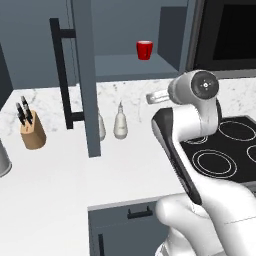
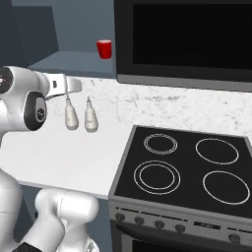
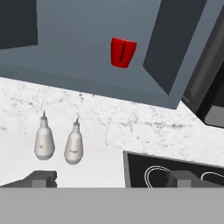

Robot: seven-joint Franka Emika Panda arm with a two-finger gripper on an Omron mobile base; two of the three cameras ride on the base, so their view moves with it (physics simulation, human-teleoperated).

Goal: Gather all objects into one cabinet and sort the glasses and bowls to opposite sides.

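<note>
A red glass point(image 1: 144, 50) point(image 2: 104, 49) point(image 3: 122, 52) stands upright on the bottom shelf of the slate-blue cabinet point(image 1: 125, 67) point(image 2: 59, 61) point(image 3: 83, 57), towards the shelf's right end. The cabinet's left door point(image 1: 84, 75) hangs open over the counter. My gripper point(image 1: 151, 97) point(image 3: 111, 179) hovers above the counter, below and in front of the shelf. It points at the cabinet and is open with nothing between its fingers point(image 3: 41, 178). The bowls are out of view.
Two pale shaker bottles point(image 1: 120, 123) point(image 2: 90, 119) point(image 3: 74, 145) stand on the white counter by the wall. A knife block point(image 1: 31, 131) is at the left. The black stove point(image 1: 225, 150) point(image 2: 187, 167) lies to the right, under a dark microwave point(image 2: 187, 39).
</note>
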